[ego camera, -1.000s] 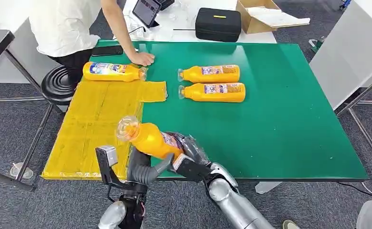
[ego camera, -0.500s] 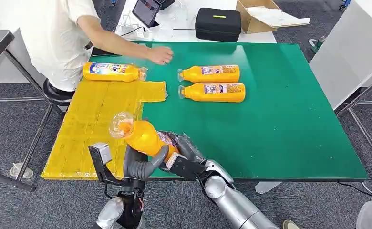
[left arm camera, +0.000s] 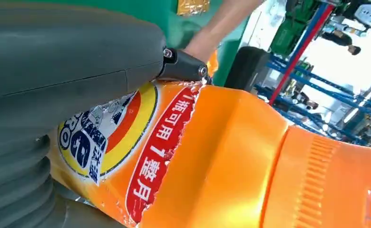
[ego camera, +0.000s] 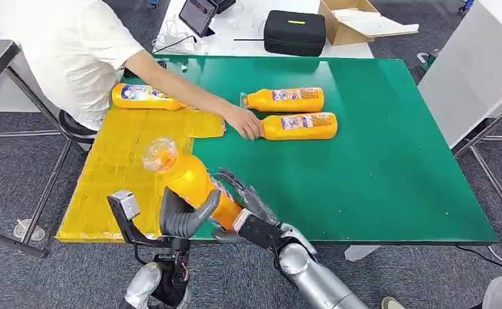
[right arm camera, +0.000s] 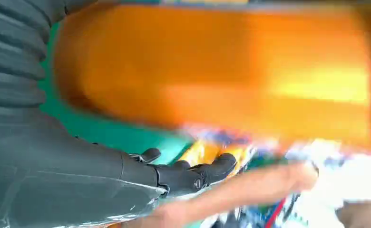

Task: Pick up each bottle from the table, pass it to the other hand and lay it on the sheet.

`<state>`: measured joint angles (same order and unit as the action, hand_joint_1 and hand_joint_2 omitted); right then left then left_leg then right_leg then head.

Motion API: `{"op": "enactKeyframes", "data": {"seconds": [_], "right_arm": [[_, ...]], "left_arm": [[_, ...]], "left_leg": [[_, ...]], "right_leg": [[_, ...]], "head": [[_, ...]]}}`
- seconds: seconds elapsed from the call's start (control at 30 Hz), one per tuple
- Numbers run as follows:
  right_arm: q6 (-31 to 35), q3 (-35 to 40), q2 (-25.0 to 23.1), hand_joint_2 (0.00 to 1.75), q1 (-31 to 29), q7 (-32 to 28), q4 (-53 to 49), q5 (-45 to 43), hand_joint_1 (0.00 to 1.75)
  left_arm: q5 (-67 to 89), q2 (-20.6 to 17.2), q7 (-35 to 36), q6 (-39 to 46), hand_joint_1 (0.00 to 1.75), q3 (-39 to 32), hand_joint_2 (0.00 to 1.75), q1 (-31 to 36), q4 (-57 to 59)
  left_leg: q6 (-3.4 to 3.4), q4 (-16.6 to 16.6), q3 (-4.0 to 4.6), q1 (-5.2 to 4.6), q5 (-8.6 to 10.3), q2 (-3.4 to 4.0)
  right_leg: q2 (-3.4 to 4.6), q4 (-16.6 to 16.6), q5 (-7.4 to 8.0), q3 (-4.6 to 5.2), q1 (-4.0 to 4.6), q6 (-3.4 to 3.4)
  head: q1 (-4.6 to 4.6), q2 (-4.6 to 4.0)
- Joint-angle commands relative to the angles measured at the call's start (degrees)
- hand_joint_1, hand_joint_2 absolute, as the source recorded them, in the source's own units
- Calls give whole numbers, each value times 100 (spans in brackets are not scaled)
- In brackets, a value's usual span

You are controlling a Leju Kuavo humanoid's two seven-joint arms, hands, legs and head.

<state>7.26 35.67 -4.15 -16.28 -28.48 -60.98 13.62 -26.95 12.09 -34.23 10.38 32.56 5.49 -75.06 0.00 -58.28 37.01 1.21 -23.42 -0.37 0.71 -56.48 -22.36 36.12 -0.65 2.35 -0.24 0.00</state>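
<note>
Viewing the head camera, I see my left hand (ego camera: 183,217) gripping the orange bottle (ego camera: 194,182) tilted above the yellow sheet's (ego camera: 123,167) edge, right hand (ego camera: 243,201) spread beside it; the left wrist camera confirms that grip.

Orange plastic bottle with clear cap (ego camera: 187,180), blue-red label, tilted cap-up above the table's near edge, gripped at mid-body. Identical bottle (ego camera: 147,96) lies flat on the yellow sheet (ego camera: 120,174). Two more (ego camera: 286,99) (ego camera: 298,126) lie side by side on green tabletop (ego camera: 377,161), the nearer apparently touched at its cap.
</note>
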Motion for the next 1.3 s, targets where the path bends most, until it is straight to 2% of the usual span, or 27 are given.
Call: {"op": "enactKeyframes", "data": {"seconds": [0.03,0.07,0.1,0.13,0.2,0.23,0.27,0.33,0.37,0.43,0.47,0.5,0.57,0.63,0.7,0.73,0.77,0.87,0.9,0.93,0.97,1.0,1.03,1.07,1.1,1.13,1.3], "right_arm": [[3274,-1919,-460,0,1300,-1152,-711,788,0],[3274,-1905,-416,0,1327,-1152,-750,755,0],[3274,-1905,-416,0,1327,-1152,-750,755,0],[3274,-1905,-416,0,1327,-1152,-750,755,0],[3274,-3078,-904,0,1642,-1152,-1464,1755,0],[3274,-3324,-994,0,1756,-1152,-1671,1900,0],[3274,-3640,-1010,0,1919,-1152,-2141,1962,0],[3274,-3747,-923,0,1949,-1152,-2263,1883,0],[3274,-3733,-890,0,1922,-1152,-2238,1840,0],[3274,-3685,-866,0,1898,-1152,-2194,1777,0],[3274,-3690,-903,0,1839,-1152,-2157,1788,0],[3274,-3691,-942,0,1836,-1152,-2176,1836,0],[3274,-3641,-1007,0,1849,-1152,-2218,2097,0],[3274,-3638,-1115,0,1885,-1152,-2391,2676,0],[3274,-3557,-1092,0,1920,-1152,-2414,2849,0],[3274,-3449,-1036,0,1914,-1152,-2417,2759,0],[3274,-3463,-1038,0,1912,-1152,-2414,2749,0],[3274,-3221,-850,0,1870,-1152,-2237,2396,0],[3274,-3136,-788,0,1842,-1152,-2139,2243,0],[3274,-3046,-726,0,1825,-1152,-2064,2101,0],[3274,-3012,-694,0,1799,-1152,-2015,2059,0],[3274,-2944,-651,0,1773,-1152,-1974,1992,0],[3274,-2923,-642,0,1759,-1152,-1943,1964,0],[3274,-2923,-642,0,1759,-1152,-1943,1964,0],[3274,-2892,-624,0,1733,-1152,-1913,1926,0],[3274,-2892,-622,0,1730,-1152,-1900,1905,0],[3274,-2868,-598,0,1729,-1152,-1903,1892,0]], "left_arm": [[1996,-117,-577,2885,175,-625,175,-101,-458],[1994,-124,-577,2867,175,-642,175,-103,-461],[1994,-124,-577,2867,175,-642,175,-103,-461],[1994,-124,-577,2867,175,-642,175,-103,-461],[3207,271,-577,2962,175,-1368,175,-287,-439],[3411,321,-577,2962,175,-1491,175,-312,-390],[5155,515,-577,2962,175,-2192,175,-277,-9],[7097,471,-275,2962,164,-2732,175,-103,388],[8879,413,329,2962,155,-3074,175,41,608],[9275,314,553,2962,155,-3139,175,150,767],[9270,242,692,2962,161,-3248,175,357,994],[9442,265,870,2962,175,-3334,175,493,1198],[10063,-36,1817,2962,175,-3093,175,1075,2180],[10010,-419,2387,2654,175,-2644,175,1920,3639],[10014,-541,2680,2170,175,-2327,175,2397,4436],[10200,-609,2823,1859,166,-2114,175,2589,4727],[10215,-615,2842,1778,159,-2083,175,2638,4799],[9977,-636,2683,1031,155,-2034,175,2805,5126],[9866,-679,2607,945,126,-2049,175,2809,5157],[9825,-732,2557,762,124,-2007,175,2834,5235],[9738,-762,2474,612,93,-2030,175,2854,5280],[9668,-808,2288,419,113,-2009,175,2868,5325],[9597,-817,2246,339,89,-2052,175,2872,5347],[9597,-817,2246,339,89,-2052,175,2872,5347],[9523,-829,2057,150,5,-2023,175,2871,5358],[9528,-831,2030,121,0,-1997,175,2870,5356],[9433,-776,1928,-116,0,-1873,175,2873,5253]], "left_leg": [[5,7,-33,-2,-11,-12],[6,8,-46,-3,-17,-15],[2,5,-9,-1,-3,-12],[4,4,-24,-2,-11,-13],[3,2,-8,-3,-8,-16],[9,-1,-45,-6,-24,-16],[3,-1,1,-7,-6,-14],[4,2,-4,-8,-8,-16],[6,5,-24,-9,-13,-17],[3,15,-32,-7,-6,-16],[5,11,-22,-7,-5,-23],[3,5,-11,-5,-5,-17],[2,6,-28,-5,-8,-6],[-2,15,-17,-7,5,-36],[-3,16,-26,-7,9,-38],[-7,14,-20,-4,12,-35],[-8,12,-23,-2,14,-41],[-2,7,-22,2,16,-33],[2,6,-22,2,14,-13],[3,5,-30,0,8,-4],[0,5,-21,1,10,3],[8,7,-54,-3,-4,13],[1,6,-31,1,4,11],[-3,6,-17,1,9,3],[-1,8,-33,-1,4,2],[-4,4,-23,1,5,1],[-5,5,-18,-1,6,-1]], "right_leg": [[-21,2,-17,-36,2,-10],[-27,2,-25,-50,3,-13],[-17,2,-8,-13,1,-5],[-21,0,-18,-26,1,-9],[-13,0,-13,-12,0,-9],[-21,-4,-31,-49,-1,-15],[-16,-7,-19,-4,-5,-7],[-19,-5,-20,-6,-6,-9],[-23,-2,-25,-26,-5,-12],[-22,8,-20,-36,-3,-13],[-23,5,-23,-29,-5,-5],[-15,2,-20,-17,-3,-3],[-9,-1,-20,-28,-2,-10],[-42,2,-10,-17,-5,-19],[-43,1,-11,-25,-3,-23],[-38,2,-9,-18,-2,-20],[-46,0,-10,-24,1,-23],[-39,-1,-12,-24,3,-19],[-18,-1,-8,-23,3,-17],[-11,-3,-12,-30,2,-18],[-2,-4,-5,-18,1,-14],[-1,-2,-17,-50,1,-19],[1,-4,-8,-24,0,-18],[-4,-2,-4,-13,-1,-16],[-7,-3,-10,-28,-1,-19],[-7,-5,-9,-21,1,-18],[-5,-5,-7,-16,0,-17]], "head": [[0,2],[0,0],[0,0],[0,0],[0,0],[2,0],[0,0],[-2,0],[0,0],[0,0],[0,0],[4,0],[0,0],[0,0],[0,2],[0,0],[0,0],[0,0],[0,0],[0,0],[0,2],[0,0],[2,0],[0,0],[0,0],[2,0],[-2,2]]}}
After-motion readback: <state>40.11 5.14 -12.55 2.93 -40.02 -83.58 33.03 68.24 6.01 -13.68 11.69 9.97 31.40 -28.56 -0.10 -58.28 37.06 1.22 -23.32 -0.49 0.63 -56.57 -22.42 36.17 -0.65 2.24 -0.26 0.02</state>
